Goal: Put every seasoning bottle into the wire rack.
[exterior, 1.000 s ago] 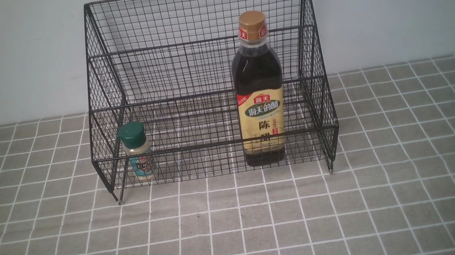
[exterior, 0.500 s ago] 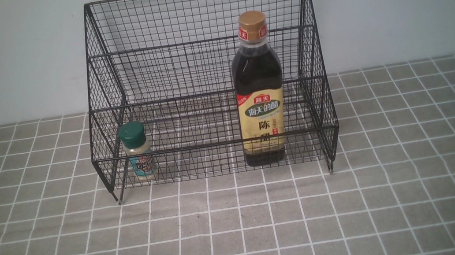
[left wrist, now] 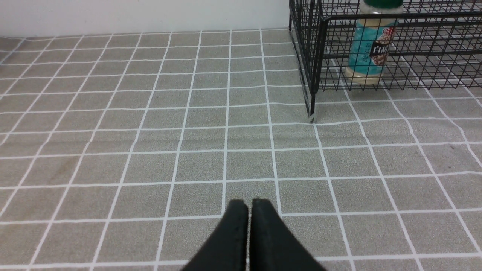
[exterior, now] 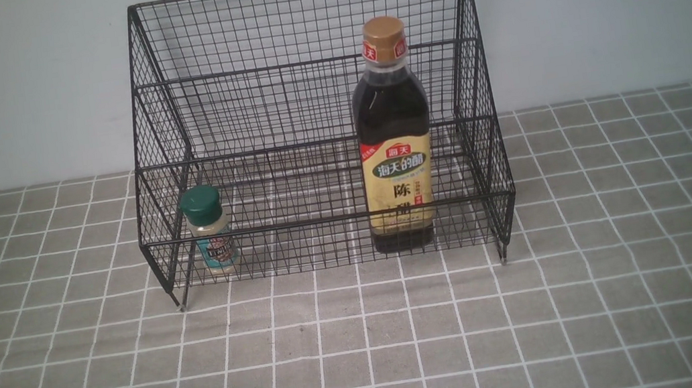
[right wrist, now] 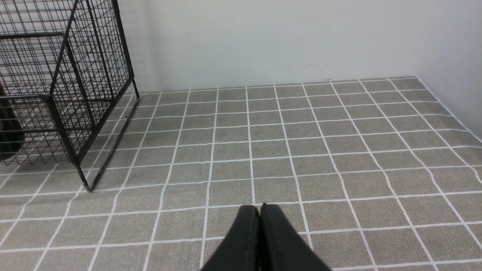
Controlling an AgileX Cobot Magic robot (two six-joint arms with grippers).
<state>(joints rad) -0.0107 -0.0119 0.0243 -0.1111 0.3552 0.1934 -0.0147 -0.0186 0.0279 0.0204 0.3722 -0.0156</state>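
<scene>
No visible change vs earlier pics: nothing moved in front view.

In the left wrist view the small shaker [left wrist: 371, 49] is cut off at its green cap by the picture's edge, mesh wires cross its teal label so the print cannot be read, and the wire rack [left wrist: 314, 56] runs out of the picture so only one corner shows. In the right wrist view the tall dark bottle [right wrist: 8, 135] is only a dark sliver at the picture's edge behind the mesh, its cap and label out of sight. In the front view the rack's front rail and mesh cross the lower label of that bottle, hiding its small print, neither arm appears, and each wrist view cuts off its gripper [left wrist: 249, 210] [right wrist: 260, 214] behind the fingertips.
</scene>
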